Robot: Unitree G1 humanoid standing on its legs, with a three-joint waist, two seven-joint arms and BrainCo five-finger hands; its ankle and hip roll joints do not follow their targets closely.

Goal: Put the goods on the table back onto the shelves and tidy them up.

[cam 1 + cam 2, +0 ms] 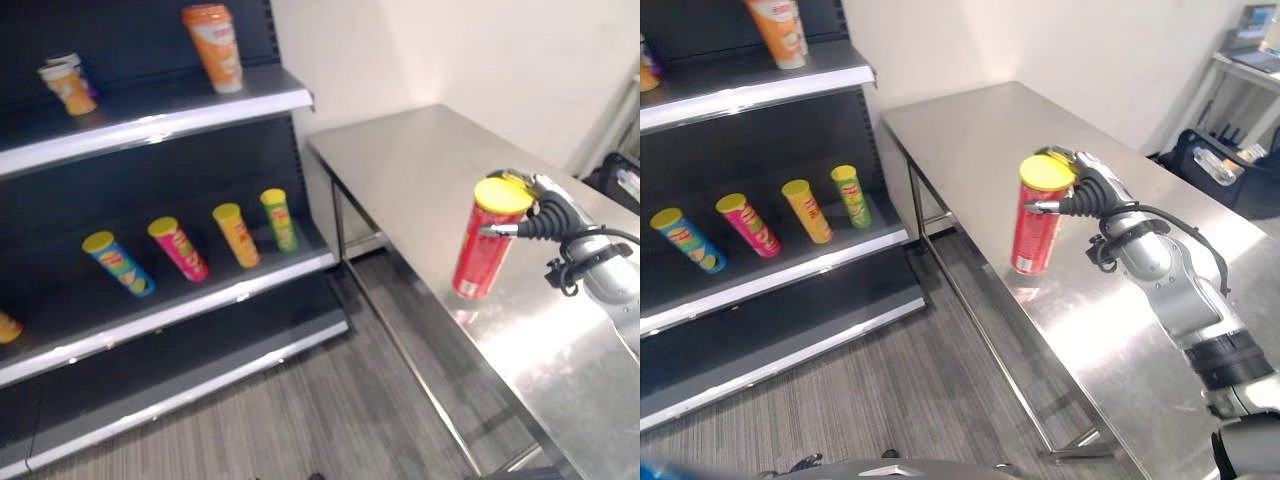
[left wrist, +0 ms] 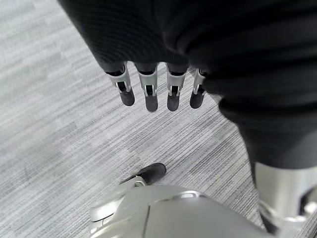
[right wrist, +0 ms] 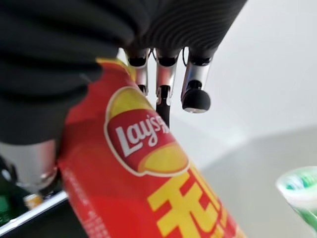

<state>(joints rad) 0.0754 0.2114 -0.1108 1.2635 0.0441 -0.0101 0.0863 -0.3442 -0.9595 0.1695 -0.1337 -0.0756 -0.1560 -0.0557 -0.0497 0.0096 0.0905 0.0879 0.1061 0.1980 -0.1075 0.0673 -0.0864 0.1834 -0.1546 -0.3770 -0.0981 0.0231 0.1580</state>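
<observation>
A tall red chip can with a yellow lid is held slightly tilted just above the steel table, near its front edge. My right hand is at the can's upper part, thumb across the front and fingers round the back. The right wrist view has the red can lying against the palm, with the fingers reaching past it. My left hand hangs over the grey floor with straight fingers and nothing in it.
The dark shelf unit stands left of the table. Its middle shelf carries a blue can, a pink can, an orange can and a green can. The upper shelf holds a large orange can and a small one.
</observation>
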